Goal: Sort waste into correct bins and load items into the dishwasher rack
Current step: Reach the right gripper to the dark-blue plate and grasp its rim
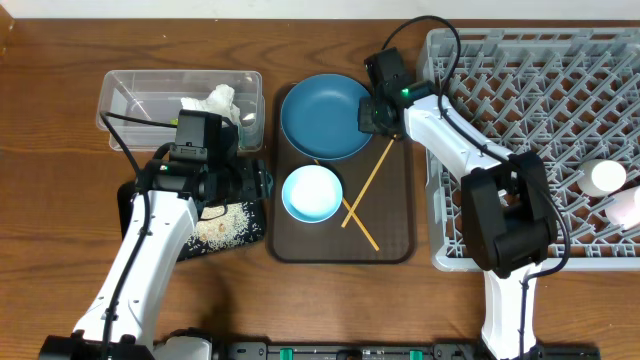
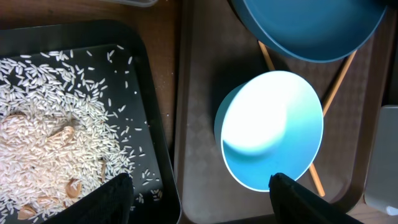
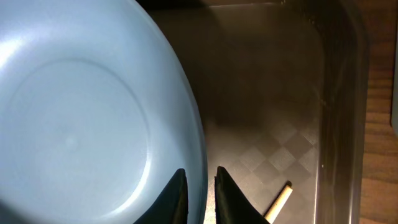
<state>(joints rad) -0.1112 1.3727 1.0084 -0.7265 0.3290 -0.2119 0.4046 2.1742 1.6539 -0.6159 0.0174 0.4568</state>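
Observation:
My right gripper [image 1: 372, 112] is closing on the right rim of the wide blue dish [image 1: 322, 115]; its fingers [image 3: 200, 193] straddle the rim of the dish [image 3: 81, 112]. The pale-blue bowl [image 1: 312, 193] and two crossed chopsticks [image 1: 365, 185] lie on the brown serving tray. My left gripper [image 1: 255, 183] is open and empty [image 2: 202, 202], between the black tray and the bowl [image 2: 270, 127]. Rice grains [image 2: 56, 124] lie in the black tray [image 1: 150, 215]. White tissue [image 1: 215, 100] lies in the clear tub [image 1: 125, 95]. Two small cups [image 1: 605, 177] stand in the grey rack [image 1: 540, 140].
The brown serving tray [image 1: 390, 245] lies between the black tray and the rack, close to both. A chopstick end [image 3: 278, 202] lies just right of my right fingers. Bare wooden table runs along the front and far left.

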